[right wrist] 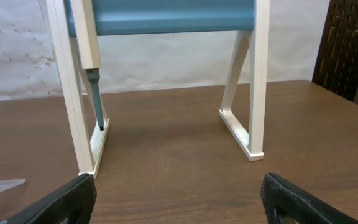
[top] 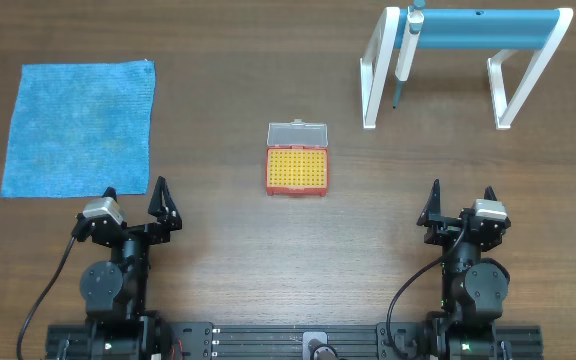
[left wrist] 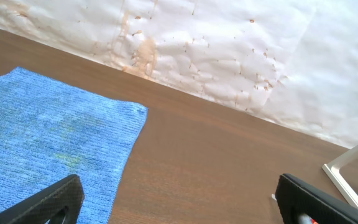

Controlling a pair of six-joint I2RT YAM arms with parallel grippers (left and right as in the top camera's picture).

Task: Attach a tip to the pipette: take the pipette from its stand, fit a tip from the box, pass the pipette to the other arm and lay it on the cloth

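The pipette [top: 407, 55] hangs upright on the left end of the white stand [top: 370, 85] with a blue top bar at the back right; its shaft [right wrist: 96, 93] shows just right of the stand's left front leg [right wrist: 73, 93]. An orange tip box [top: 296, 171] with its clear lid open sits mid-table. A blue cloth [top: 80, 128] lies at the back left, also in the left wrist view [left wrist: 48, 149]. My left gripper [top: 135, 198] is open near the cloth's front right corner. My right gripper [top: 461, 198] is open, well in front of the stand. Both hold nothing.
The table is brown wood. A white papered wall [left wrist: 229, 56] rises behind it. Bare tabletop lies between the cloth, the tip box and the stand.
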